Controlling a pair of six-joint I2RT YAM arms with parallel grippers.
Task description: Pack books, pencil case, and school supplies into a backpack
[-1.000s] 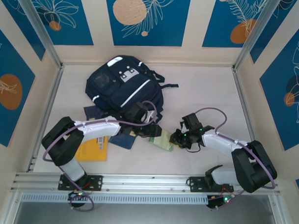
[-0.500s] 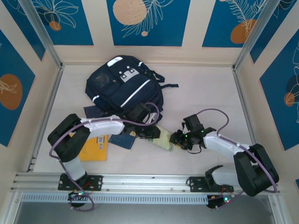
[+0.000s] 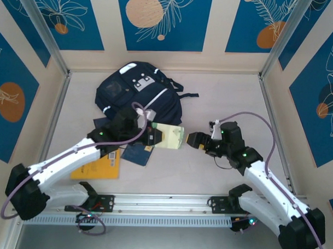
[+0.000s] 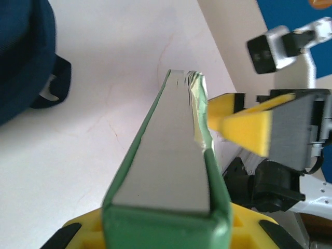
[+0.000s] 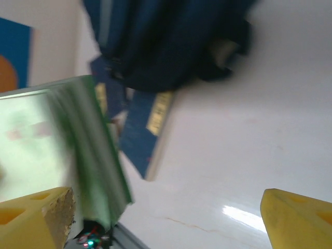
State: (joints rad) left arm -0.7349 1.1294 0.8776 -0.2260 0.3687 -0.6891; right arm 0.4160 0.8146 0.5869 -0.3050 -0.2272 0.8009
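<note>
Nearest me, orange-yellow book (image 3: 102,167) and navy books (image 3: 137,154) lie flat on the bench (image 3: 222,104), left of centre, unpacked. Just beyond, the change: pale green pad (image 3: 169,136) is now lifted off the bench, clamped narrow in my left hand (image 3: 153,136), while my right hand (image 3: 190,140) has sprung wide just right of it, handover done. Far side, backpack (image 3: 137,93) lies flat; its opening and contents I cannot make out.

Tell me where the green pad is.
In the top view, the pale green pad is held by the left gripper near the middle, in front of the backpack, the open right gripper beside it.
</note>
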